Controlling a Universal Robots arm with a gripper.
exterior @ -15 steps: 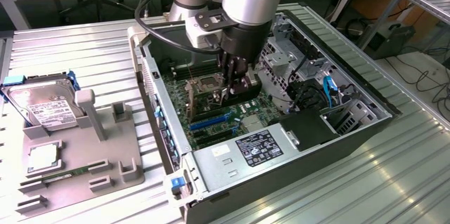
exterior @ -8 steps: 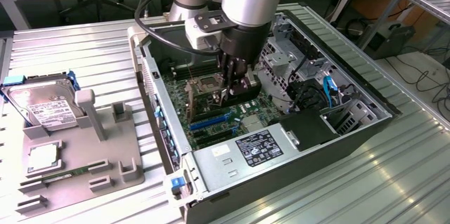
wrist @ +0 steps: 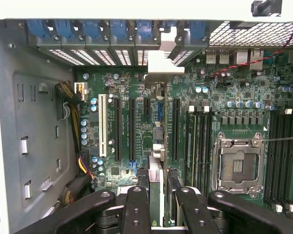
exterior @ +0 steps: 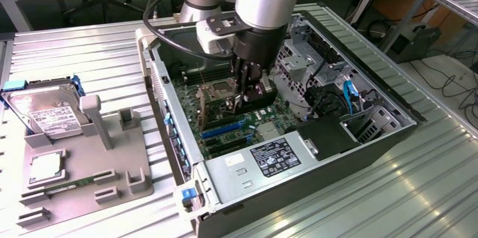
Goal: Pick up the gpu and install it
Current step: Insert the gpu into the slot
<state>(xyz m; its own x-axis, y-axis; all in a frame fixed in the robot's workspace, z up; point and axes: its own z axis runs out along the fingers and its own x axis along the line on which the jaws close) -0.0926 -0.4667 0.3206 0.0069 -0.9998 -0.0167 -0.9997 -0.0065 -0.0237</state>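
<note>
The open computer case (exterior: 172, 137) lies on its side on the metal table. My gripper (exterior: 245, 89) reaches down into it over the motherboard (exterior: 224, 120). It is shut on the gpu (exterior: 259, 97), a thin dark card held on edge. In the wrist view the gpu (wrist: 156, 156) runs edge-on from between my gripper's (wrist: 158, 197) black fingers (wrist: 136, 207) to its silvery bracket (wrist: 159, 66) at the case's rear slot openings. The card stands in line with the long expansion slots (wrist: 132, 129), over one near the middle. Whether it touches the slot I cannot tell.
At the exterior view's left a grey fixture plate (exterior: 131, 185) carries a hard drive (exterior: 45, 112), a processor chip (exterior: 46, 166) and a green memory stick (exterior: 71, 186). Inside the case are the power supply (exterior: 272, 157), the bare CPU socket (wrist: 237, 165), a cable bundle (wrist: 71, 97) and drive bays (exterior: 351, 109).
</note>
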